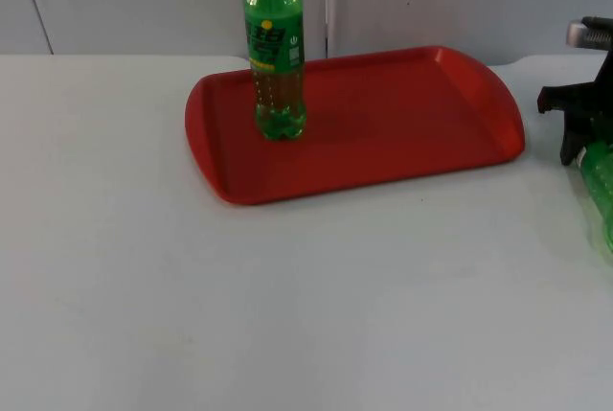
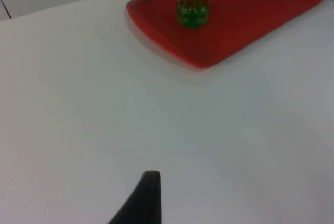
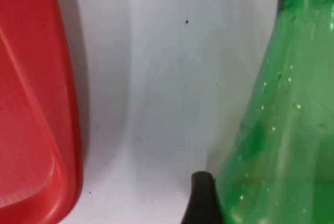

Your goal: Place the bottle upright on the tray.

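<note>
On the red tray (image 1: 402, 124), toward its left end, one green bottle (image 1: 276, 47) already stands upright, base flat on the tray floor and well inside the raised rim, so it is unlikely to tip off. A second green bottle (image 1: 600, 191) lies at the right edge of the white surface (image 1: 239, 306), apart from the tray's right end. The right gripper (image 1: 575, 128) sits at that bottle's upper end. The right wrist view shows its green shoulder and neck (image 3: 282, 130) with a black fingertip (image 3: 201, 198) touching its side, which suggests a grasp being made or held there; whether the fingers are closed on it I cannot tell. Gripping near the neck would let the bottle hang base-down for standing it on the bare tray floor to the right. The left gripper (image 2: 141, 200) waits over bare surface, well away from the tray; its fingers' state cannot be told either.
</note>
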You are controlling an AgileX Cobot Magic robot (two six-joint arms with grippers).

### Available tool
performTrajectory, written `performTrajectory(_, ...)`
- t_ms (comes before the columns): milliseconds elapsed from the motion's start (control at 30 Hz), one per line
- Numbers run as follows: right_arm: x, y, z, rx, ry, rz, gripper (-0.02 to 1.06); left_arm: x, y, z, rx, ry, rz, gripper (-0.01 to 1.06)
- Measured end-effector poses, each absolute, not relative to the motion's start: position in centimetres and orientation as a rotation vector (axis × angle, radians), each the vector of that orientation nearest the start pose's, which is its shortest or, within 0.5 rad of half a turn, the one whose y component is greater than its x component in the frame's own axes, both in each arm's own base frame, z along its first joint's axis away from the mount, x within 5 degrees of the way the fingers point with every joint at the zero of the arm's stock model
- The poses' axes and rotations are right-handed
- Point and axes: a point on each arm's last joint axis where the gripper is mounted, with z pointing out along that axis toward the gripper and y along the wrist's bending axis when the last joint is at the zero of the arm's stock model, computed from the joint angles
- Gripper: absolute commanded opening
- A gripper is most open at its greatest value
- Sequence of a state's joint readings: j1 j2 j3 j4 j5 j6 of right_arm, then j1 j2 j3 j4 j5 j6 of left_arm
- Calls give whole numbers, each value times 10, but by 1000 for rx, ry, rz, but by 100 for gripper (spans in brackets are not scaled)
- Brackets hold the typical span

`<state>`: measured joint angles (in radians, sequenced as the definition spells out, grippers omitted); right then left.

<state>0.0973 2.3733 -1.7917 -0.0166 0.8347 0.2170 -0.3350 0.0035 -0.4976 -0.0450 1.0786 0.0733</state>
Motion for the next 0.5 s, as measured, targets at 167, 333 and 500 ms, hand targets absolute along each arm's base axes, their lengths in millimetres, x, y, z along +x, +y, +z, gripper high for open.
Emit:
performTrajectory(167, 481, 46, 103, 160, 2896, 36, 0, -6, -2, 275, 423, 2031, -215, 105)
performTrajectory(333, 481, 46, 106, 159, 2891, 37, 0, -6, -2, 275, 423, 2031, -215, 105)
performTrajectory(500, 481, 46, 135, 112, 2832, 42, 0, -6, -2, 275, 423, 2031, -210, 105)
